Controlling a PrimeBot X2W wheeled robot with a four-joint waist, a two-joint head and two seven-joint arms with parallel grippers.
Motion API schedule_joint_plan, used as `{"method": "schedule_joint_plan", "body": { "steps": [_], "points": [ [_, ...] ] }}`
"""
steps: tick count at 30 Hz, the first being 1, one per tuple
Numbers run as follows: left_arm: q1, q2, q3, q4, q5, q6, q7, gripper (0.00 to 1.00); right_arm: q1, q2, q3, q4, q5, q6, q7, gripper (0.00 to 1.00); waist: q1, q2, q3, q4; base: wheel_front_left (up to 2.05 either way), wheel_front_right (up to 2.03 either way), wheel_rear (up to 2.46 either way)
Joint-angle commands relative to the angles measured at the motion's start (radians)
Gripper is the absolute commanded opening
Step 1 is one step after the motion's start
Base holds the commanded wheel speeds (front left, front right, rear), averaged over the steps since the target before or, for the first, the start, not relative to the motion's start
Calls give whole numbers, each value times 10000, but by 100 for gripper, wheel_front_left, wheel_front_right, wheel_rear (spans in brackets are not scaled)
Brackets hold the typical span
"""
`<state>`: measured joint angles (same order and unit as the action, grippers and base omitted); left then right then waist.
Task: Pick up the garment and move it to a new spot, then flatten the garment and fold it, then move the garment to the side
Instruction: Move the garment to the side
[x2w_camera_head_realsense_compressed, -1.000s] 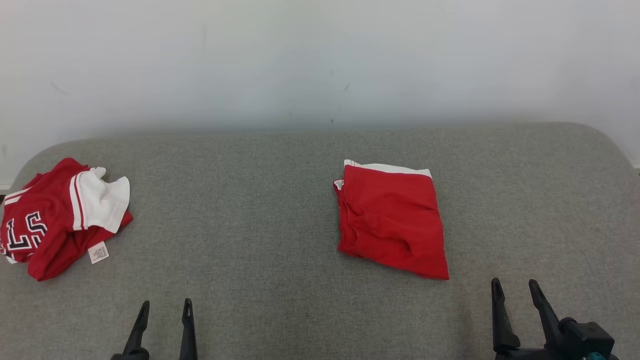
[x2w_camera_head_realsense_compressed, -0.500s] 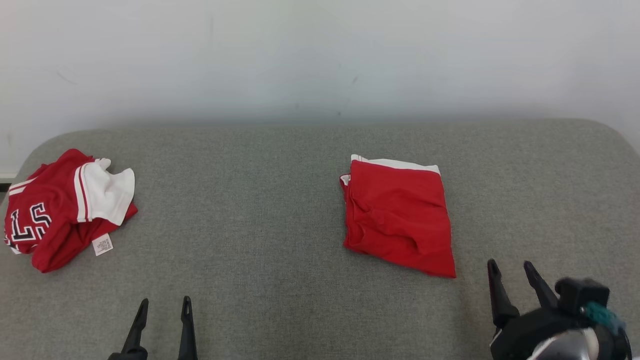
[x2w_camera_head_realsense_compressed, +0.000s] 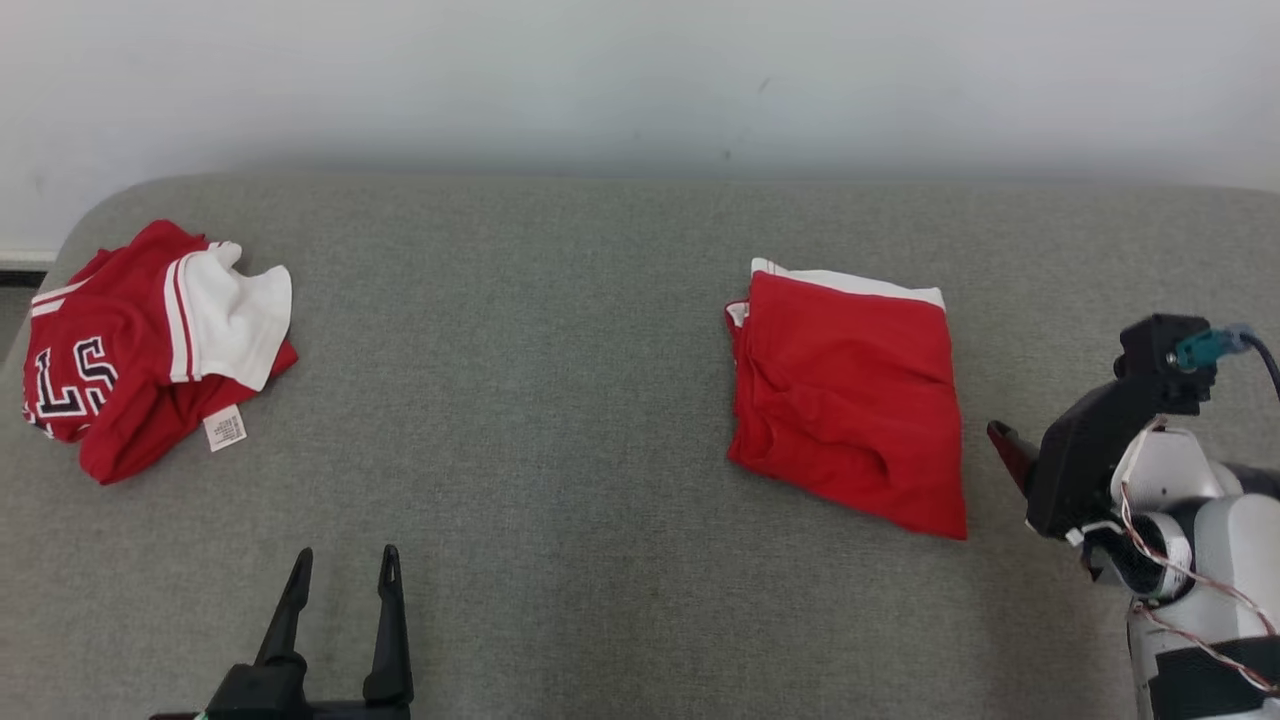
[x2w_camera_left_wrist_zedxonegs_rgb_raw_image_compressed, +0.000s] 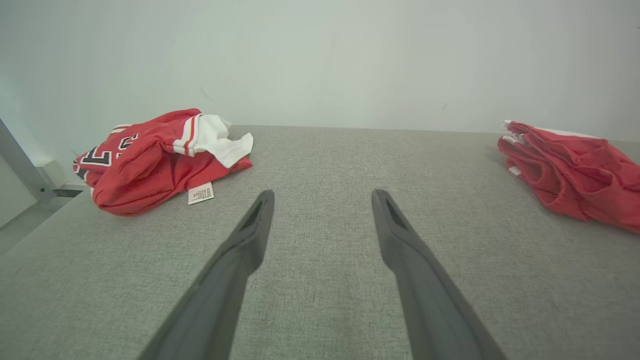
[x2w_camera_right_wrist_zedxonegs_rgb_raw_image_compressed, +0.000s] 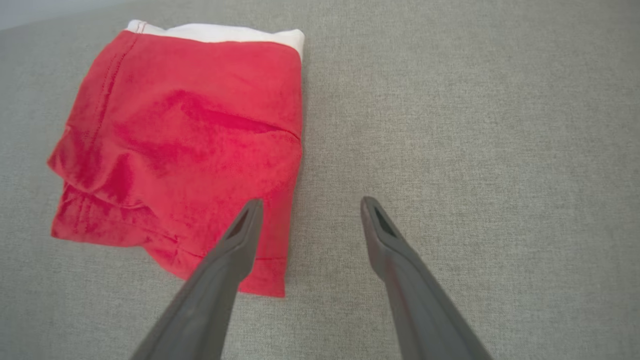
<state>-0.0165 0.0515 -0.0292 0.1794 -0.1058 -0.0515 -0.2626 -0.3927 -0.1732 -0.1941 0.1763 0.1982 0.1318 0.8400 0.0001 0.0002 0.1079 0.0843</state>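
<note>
**Folded shirt lies by the open right gripper**

The folded red shirt (x2w_camera_head_realsense_compressed: 845, 395) lies flat on the grey cushion (x2w_camera_head_realsense_compressed: 560, 420), right of centre. The right gripper (x2w_camera_right_wrist_zedxonegs_rgb_raw_image_compressed: 307, 202) hangs at its right edge, fingers apart and holding nothing. The left gripper (x2w_camera_head_realsense_compressed: 346, 553), fingers also apart and empty, sits low, well apart from a crumpled red jersey (x2w_camera_head_realsense_compressed: 150, 345) at far left.

Bright, even, diffuse light, soft faint shadows, no glare; wrist views bend slightly at edges.

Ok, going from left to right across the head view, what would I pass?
Crumpled red and white jersey → left gripper → folded red garment → right arm
</note>
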Motion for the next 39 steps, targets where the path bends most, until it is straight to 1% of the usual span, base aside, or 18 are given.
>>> {"method": "schedule_joint_plan", "body": {
  "steps": [1,3,8,12,16,22,23,24,25,28,31,34,39],
  "points": [
    [-166,-14,-35,-73,-48,57,-32,100,-299,44,-45,112,-132,-24,359,100,-1,-2,411,385,0,0,0],
    [-242,-14,-132,-80,-98,68,-32,100,-664,47,-173,320,-290,-24,809,100,-1,-2,572,576,0,0,0],
    [-398,-17,-354,-118,-283,155,-32,100,-1434,33,-568,1116,-833,-24,1144,100,-1,-2,915,970,0,0,0],
    [-492,-14,-520,-102,-389,198,-32,100,-1910,177,-1014,1734,-1429,-24,908,100,-1,-2,1050,1234,0,0,0],
    [-530,-16,-645,-135,-417,223,-32,100,-2170,318,-1299,2395,-1833,-24,929,100,-1,-2,1179,1409,0,0,0],
    [-680,-15,-748,-155,-440,262,-32,100,-2323,568,-1593,3182,-2406,-24,913,100,-1,-2,1408,1414,0,0,0],
    [-704,-15,-748,-159,-441,276,-32,100,-2335,601,-1568,3269,-2467,-24,929,98,-1,-2,1439,1383,0,0,0],
    [-723,-15,-743,-171,-438,279,-32,100,-2372,609,-1465,3317,-2486,-24,877,31,-1,-2,1473,1330,0,0,0],
    [-744,-17,-750,-186,-430,289,-32,100,-2414,596,-1375,3341,-2463,-24,810,0,-1,-2,1509,1268,0,0,0],
    [-817,-14,-730,-231,-367,267,-32,100,-2558,455,-1091,3405,-2312,-24,634,0,-1,-2,1592,1007,0,0,0],
    [-903,-16,-659,-326,-284,254,-32,100,-2671,236,-707,3376,-2173,-27,436,0,-1,-2,1685,597,0,0,0],
    [-982,-13,-488,-485,-218,200,-34,100,-2809,-44,-31,3288,-1832,-27,258,0,-1,-2,1855,36,0,0,0],
    [-1252,69,-203,-853,15,83,-32,100,-2886,-875,1445,2998,-1315,-26,-52,0,-1,-2,2243,-1033,0,0,0]
  ]
}}
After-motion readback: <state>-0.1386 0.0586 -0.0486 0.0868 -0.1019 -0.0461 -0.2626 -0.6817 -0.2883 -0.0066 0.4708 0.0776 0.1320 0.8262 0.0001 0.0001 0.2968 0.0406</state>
